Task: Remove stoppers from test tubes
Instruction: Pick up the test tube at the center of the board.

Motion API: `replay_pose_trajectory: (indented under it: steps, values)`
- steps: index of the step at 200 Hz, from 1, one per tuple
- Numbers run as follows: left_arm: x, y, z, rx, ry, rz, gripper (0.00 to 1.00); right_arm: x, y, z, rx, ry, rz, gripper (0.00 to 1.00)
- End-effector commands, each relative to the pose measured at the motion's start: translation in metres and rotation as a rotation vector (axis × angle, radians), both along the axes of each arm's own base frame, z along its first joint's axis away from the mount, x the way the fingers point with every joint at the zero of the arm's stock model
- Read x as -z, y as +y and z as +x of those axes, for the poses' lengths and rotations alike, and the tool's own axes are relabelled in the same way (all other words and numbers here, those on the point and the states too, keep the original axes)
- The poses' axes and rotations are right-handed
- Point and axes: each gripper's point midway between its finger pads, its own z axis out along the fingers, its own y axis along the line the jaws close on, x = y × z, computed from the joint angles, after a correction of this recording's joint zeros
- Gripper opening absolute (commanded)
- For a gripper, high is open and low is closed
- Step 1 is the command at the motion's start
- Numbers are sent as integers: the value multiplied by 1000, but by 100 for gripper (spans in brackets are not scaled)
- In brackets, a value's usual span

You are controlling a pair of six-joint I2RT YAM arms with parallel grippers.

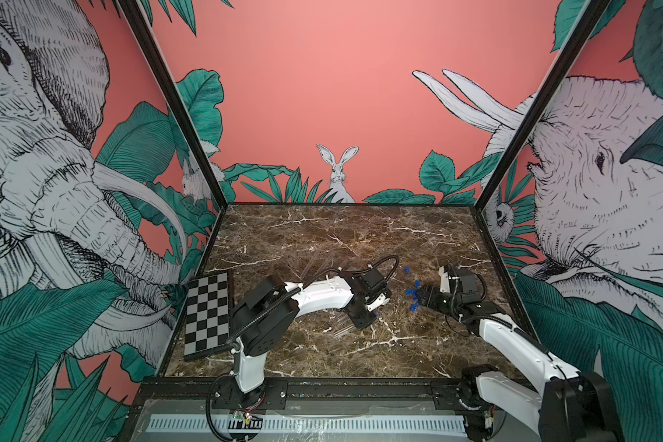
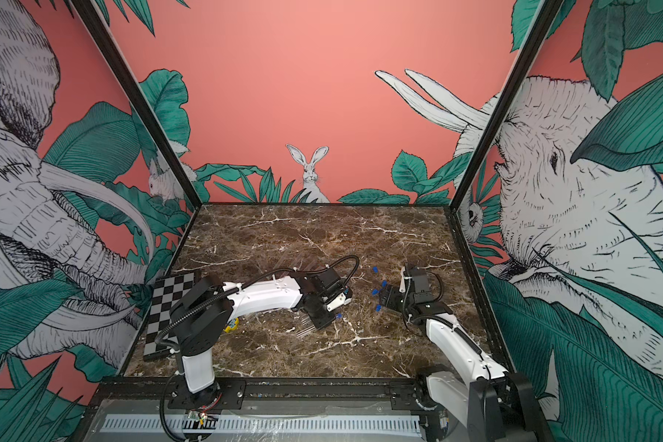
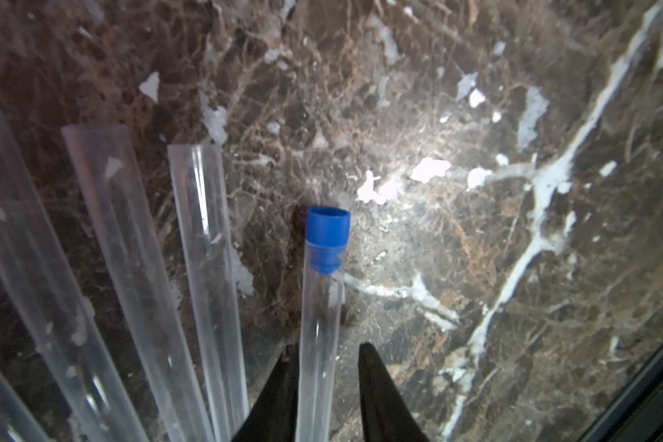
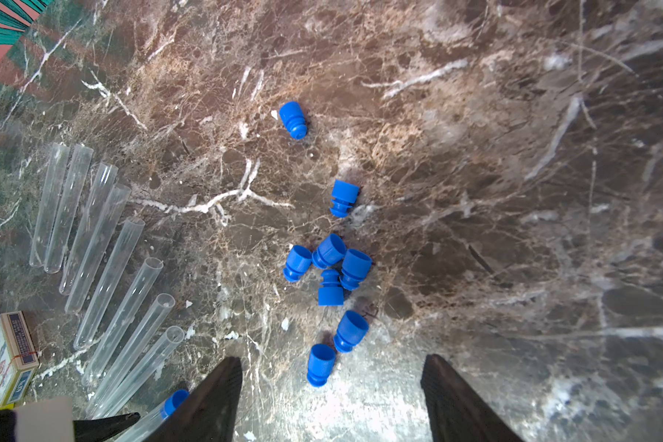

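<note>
Black fingertips of the left gripper [image 3: 326, 346] fill the foreground of the left wrist view, closed in on either side of a clear test tube [image 3: 320, 306]. One tip touches the glass and the other shows a slight gap, so the real clamp is probably further back; I judge it a pinch. That tube carries a blue stopper [image 3: 328, 229] seated in its mouth, which points away from the wrist and out into free space, apparently so the other arm can reach it. Beside it lie several open-mouthed empty tubes [image 3: 203, 248], fanned on the brown marble tabletop [image 3: 475, 268], set apart from the work as finished. The right gripper [image 4: 333, 358] hangs with its jaws spread wide and nothing between them, above eight loose stoppers [image 4: 330, 264] clustered on the marble, a drop zone kept well clear of the row of bare tubes [image 4: 112, 275]. At that view's edge, the capped tube's blue end [image 4: 173, 402] shows near the left arm. This looks like the last plug to pull, and the right jaws need to cross over to it.
</note>
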Motion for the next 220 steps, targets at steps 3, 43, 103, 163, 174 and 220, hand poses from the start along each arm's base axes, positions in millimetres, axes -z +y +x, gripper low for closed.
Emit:
replay_pose_trajectory:
  steps: [3, 43, 103, 163, 174, 220]
  values:
    - [3, 5, -1, -11, -19, 18, 29, 2, -1, 0, 11, -10, 10, 74]
    - [6, 12, 2, 2, -76, 68, 28, 2, -2, 0, 16, -8, 7, 74]
    - [18, 11, -6, 21, -61, 91, 27, 3, -4, -1, 20, 2, -5, 74]
    - [7, 6, -9, 22, -48, 53, 16, -6, -6, -1, 29, -19, -2, 73]
    - [2, 3, -8, 21, -50, 40, 15, -7, -6, -1, 28, -29, 7, 73]
    - [-28, -6, 6, -14, -62, -49, 15, -18, 12, 5, -38, -100, 100, 74]
